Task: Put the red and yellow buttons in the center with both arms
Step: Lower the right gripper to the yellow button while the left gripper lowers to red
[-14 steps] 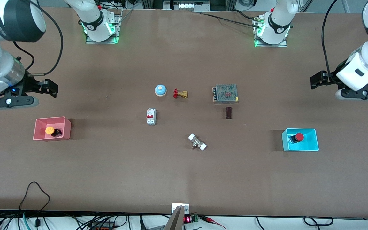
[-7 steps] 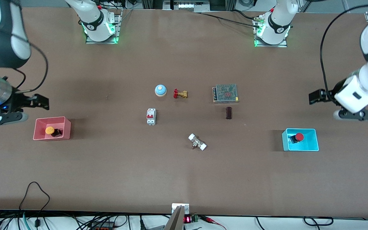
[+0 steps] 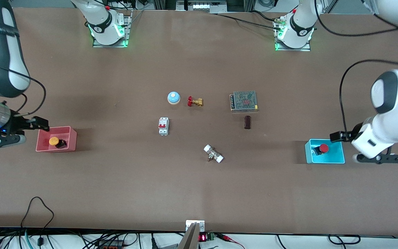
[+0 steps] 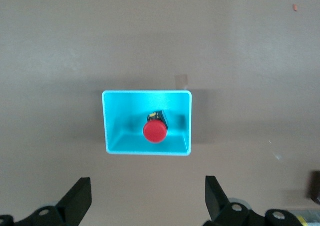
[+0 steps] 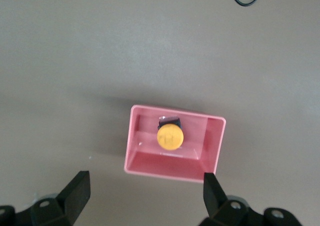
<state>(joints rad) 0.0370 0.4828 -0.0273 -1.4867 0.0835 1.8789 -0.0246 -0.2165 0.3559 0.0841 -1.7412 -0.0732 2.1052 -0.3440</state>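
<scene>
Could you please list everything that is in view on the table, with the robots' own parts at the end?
Red button: one, red cap, in the cyan bin.
Yellow button: one, yellow-orange cap, in the pink bin.
Cyan bin: one, toward the left arm's end.
Pink bin: one, toward the right arm's end.
Bell: one, blue, mid-table.
Valve: one, brass with red handwheel, beside the bell.
Circuit breaker: one, white and red.
Power supply: one, grey mesh.
Dark block: one, brown.
Fitting: one, white-ended.
Left gripper: fingers open, above the cyan bin.
Right gripper: fingers open, above the pink bin.
</scene>
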